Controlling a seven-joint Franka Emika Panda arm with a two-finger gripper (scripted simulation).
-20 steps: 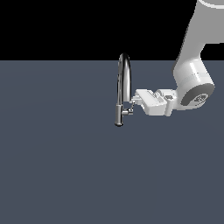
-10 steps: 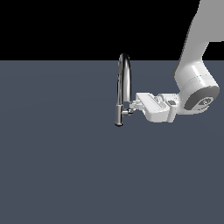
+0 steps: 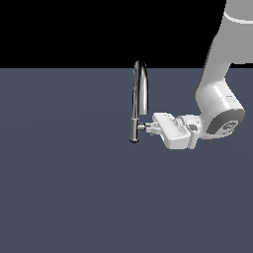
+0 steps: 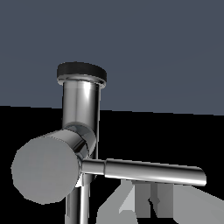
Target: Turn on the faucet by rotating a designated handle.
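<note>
Handle at hand tips (faucet just beyond)

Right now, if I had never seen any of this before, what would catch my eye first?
Probably the faucet, a tall chrome gooseneck standing alone in the middle of a plain dark grey floor. Next, the big white robot arm reaching in from the exterior view's right, with its gripper right at the handle, low on the faucet. In the wrist view the handle fills the picture: a round chrome stub with a thin lever sticking out sideways.
</note>
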